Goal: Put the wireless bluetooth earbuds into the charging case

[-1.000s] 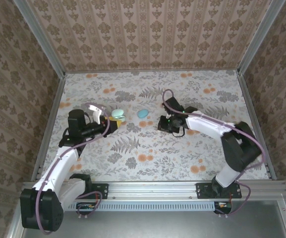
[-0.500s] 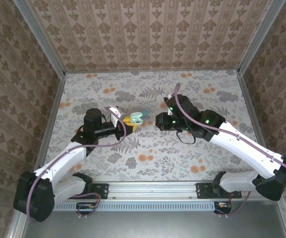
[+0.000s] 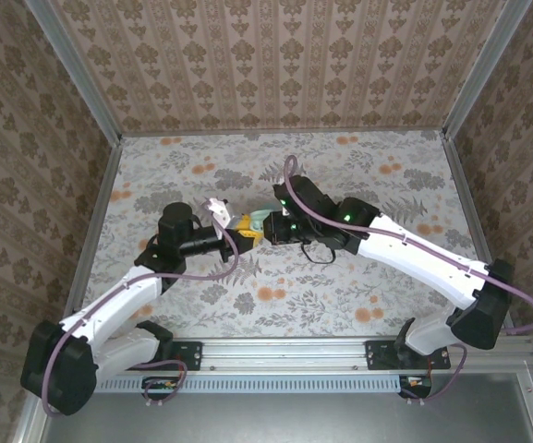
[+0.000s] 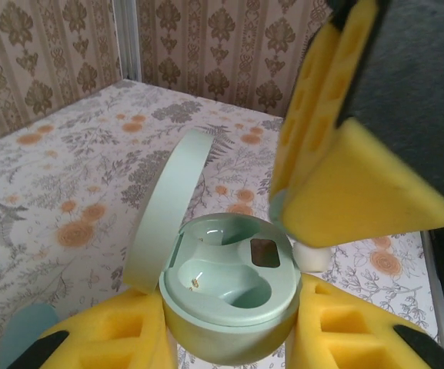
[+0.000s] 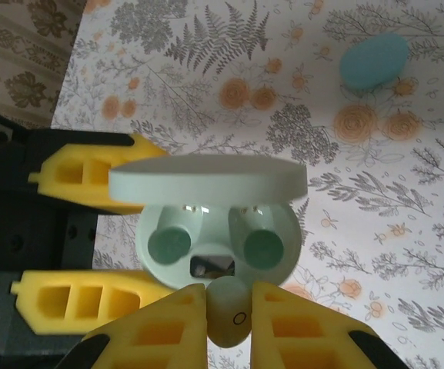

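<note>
The charging case (image 4: pixel 229 304), pale mint, sits with its lid (image 4: pixel 168 204) swung up. My left gripper (image 4: pixel 229 327) is shut on its body, one yellow finger on each side. Both sockets (image 5: pixel 264 247) look empty. My right gripper (image 5: pixel 229 307) is shut on a pale earbud (image 5: pixel 229 315), right at the case's near rim (image 5: pixel 218 265). In the top view the left gripper (image 3: pixel 245 228) and the right gripper (image 3: pixel 275 226) meet at the case (image 3: pixel 259 219) above the table's middle. A teal-blue oval piece (image 5: pixel 373 61) lies on the table beyond the case.
The flowered tabletop (image 3: pixel 340 295) is walled by patterned panels at the back and both sides (image 3: pixel 284 65). Both arms reach inward over the middle. My right gripper's yellow fingers (image 4: pixel 345 161) hang close above the case in the left wrist view.
My left gripper carried the case right, toward the middle, and its lid now stands up. My right arm swung left with the earbud until its fingers reached the case.
</note>
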Available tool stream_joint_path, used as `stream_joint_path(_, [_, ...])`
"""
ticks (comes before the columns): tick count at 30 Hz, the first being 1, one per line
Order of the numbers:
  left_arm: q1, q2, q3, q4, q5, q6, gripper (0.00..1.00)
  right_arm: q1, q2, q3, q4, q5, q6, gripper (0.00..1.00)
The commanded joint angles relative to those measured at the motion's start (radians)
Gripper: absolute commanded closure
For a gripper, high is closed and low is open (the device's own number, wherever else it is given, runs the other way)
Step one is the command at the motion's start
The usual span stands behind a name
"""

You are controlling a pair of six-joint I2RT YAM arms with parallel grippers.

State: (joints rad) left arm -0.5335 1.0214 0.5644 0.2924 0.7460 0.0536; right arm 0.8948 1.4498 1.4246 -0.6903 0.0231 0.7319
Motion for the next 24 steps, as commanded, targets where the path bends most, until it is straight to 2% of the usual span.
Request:
stream_joint_path(1, [-0.009,-0.032,-0.001,0.024,0.001,0.038,1.00,0.003,0.025,0.064,-0.001,0.018,-0.030,0.84])
stream_joint_path(24, [-0.020,-0.047,-0.003,-0.008,-0.007,0.073,1.00,0.006,0.106,0.112,-0.034,-0.013,-0.062,0.84])
